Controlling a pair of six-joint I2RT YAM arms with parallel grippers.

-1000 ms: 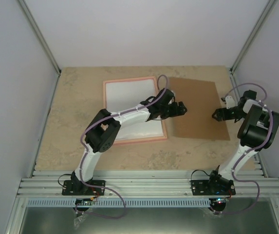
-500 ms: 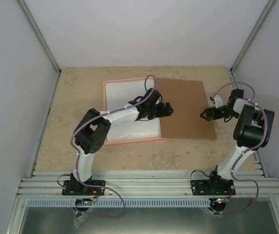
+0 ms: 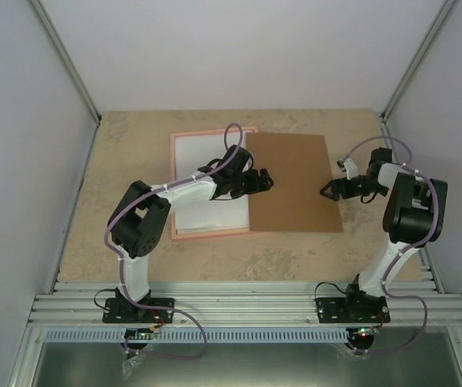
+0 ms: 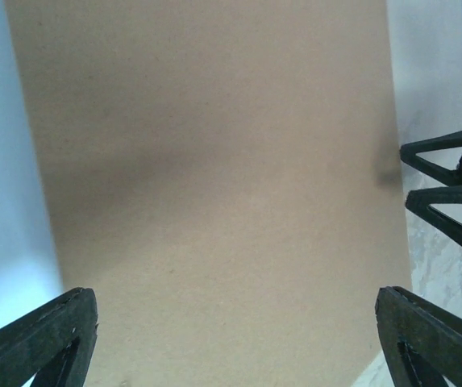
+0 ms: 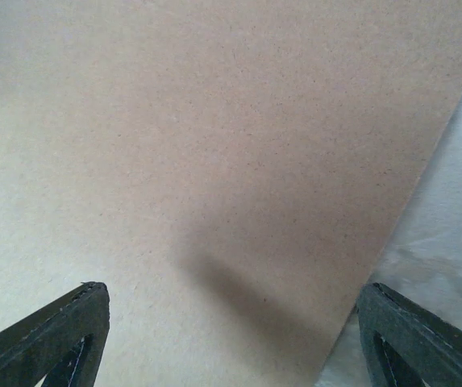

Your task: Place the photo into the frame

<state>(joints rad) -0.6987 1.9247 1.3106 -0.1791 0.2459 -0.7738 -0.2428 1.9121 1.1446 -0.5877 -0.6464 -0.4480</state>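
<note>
Left pincer (image 3: 263, 179) and right pincer (image 3: 328, 192), both open, at opposite edges of the cardboard (image 3: 291, 181), are sliding it left over the frame's (image 3: 206, 132) right side. The photo (image 3: 198, 161) lies white-side up inside the frame, just left of the left pincer, long axis near-to-far.

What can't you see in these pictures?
- Top view: the photo shows only plain white; its picture side is hidden, and the left arm covers part of it.
- Top view: the frame's right side lies under the cardboard sheet.
- Both wrist views: cardboard fills almost everything; no pink frame shows.
- Top view: whether the right gripper touches the cardboard's edge is too small to tell.
</note>
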